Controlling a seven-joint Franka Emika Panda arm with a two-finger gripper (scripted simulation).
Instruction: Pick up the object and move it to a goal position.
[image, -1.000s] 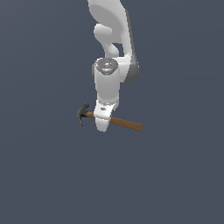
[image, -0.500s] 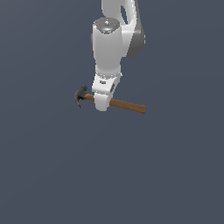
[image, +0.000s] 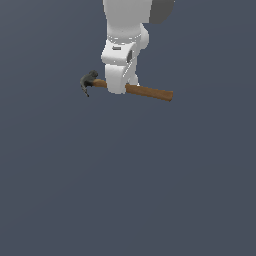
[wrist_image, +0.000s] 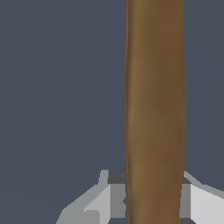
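The hammer (image: 149, 92) has a straight brown wooden handle and a dark grey-black head (image: 89, 81) at the exterior view's left. My white gripper (image: 120, 86) is shut on the hammer's handle close to the head and holds it roughly level, high in the exterior view. In the wrist view the brown handle (wrist_image: 154, 109) fills the picture between my two grey fingers (wrist_image: 103, 199). The head is out of the wrist view. No goal marker shows.
A plain dark blue-grey surface (image: 128, 190) fills the background of both views. The white arm (image: 131, 20) rises out of the top of the exterior view.
My gripper has risen in the exterior view with the hammer held in it. The hammer keeps the same roughly level pose, head to the exterior view's left.
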